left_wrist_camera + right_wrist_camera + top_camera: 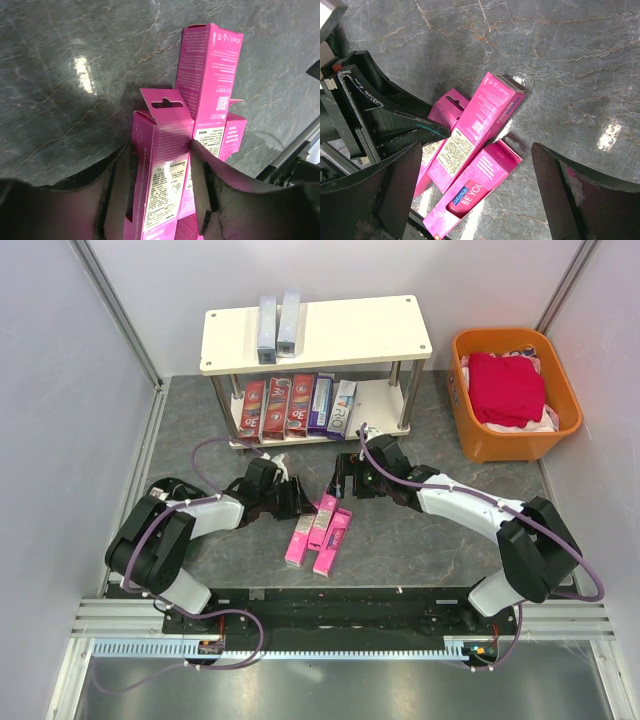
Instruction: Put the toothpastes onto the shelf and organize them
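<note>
Found three pink toothpaste cartons (pixel 322 522) heaped together on the grey table (pixel 420 545), in front of the shelf (pixel 345 335). Noted left gripper (pixel 160 167) clamped on the tabbed pink carton (pixel 162 145). Noted right gripper (pixel 477 170) spread wide above the heap, holding nothing. Counted two silver-grey cartons (pixel 278 325) on the top tier; three red cartons (pixel 276 406), one purple carton (pixel 321 403) and one white carton (pixel 342 408) on the lower.

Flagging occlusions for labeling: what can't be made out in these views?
- Left wrist: near end of the pink carton cut off by the bottom edge; unclear whether the left end effector pinches or only flanks it.
- Top external: far ends of the lower-tier cartons hidden under the shelf's top board; lettering too small.
- Right wrist: leftmost carton mostly hidden by the carton across it.
</note>
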`<state>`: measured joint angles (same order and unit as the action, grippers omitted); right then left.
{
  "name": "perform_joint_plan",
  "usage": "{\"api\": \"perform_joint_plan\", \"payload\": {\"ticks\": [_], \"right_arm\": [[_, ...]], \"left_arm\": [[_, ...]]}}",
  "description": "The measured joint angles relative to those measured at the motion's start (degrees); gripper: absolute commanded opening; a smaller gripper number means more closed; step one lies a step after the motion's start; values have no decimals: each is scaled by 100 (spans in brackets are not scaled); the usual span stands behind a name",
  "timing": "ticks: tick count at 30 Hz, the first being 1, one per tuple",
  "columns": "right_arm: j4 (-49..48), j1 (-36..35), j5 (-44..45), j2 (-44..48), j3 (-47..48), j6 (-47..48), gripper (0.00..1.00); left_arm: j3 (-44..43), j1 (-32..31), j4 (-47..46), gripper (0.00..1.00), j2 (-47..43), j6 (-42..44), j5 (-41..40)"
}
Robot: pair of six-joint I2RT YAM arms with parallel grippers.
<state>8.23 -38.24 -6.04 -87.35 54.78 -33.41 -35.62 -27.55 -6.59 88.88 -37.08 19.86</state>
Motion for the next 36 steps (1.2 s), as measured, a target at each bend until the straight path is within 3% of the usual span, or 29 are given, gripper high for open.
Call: {"api": "perform_joint_plan", "payload": {"ticks": [9, 12, 13, 31, 33, 34, 36], "right_arm": [[0, 0, 0, -72, 0, 0, 98], [0, -2, -2, -72, 0, 2, 98], [0, -2, -4, -72, 0, 4, 98], [-162, -2, -164, 225, -190, 20, 98], [-173, -2, -168, 225, -192, 20, 98], [-177, -2, -170, 225, -192, 20, 98], [-177, -2, -177, 225, -195, 20, 98]], "left_arm": [[20, -55, -258, 25, 37, -57, 120], [61, -68, -208, 12, -61, -59, 98], [76, -74, -160, 2, -109, -59, 76], [103, 136, 835, 2, -839, -48, -426], [103, 175, 953, 17, -940, -22, -501], [103, 184, 1008, 41, -999, -4, -509], [103, 181, 1078, 59, -1078, 42, -487]]}}
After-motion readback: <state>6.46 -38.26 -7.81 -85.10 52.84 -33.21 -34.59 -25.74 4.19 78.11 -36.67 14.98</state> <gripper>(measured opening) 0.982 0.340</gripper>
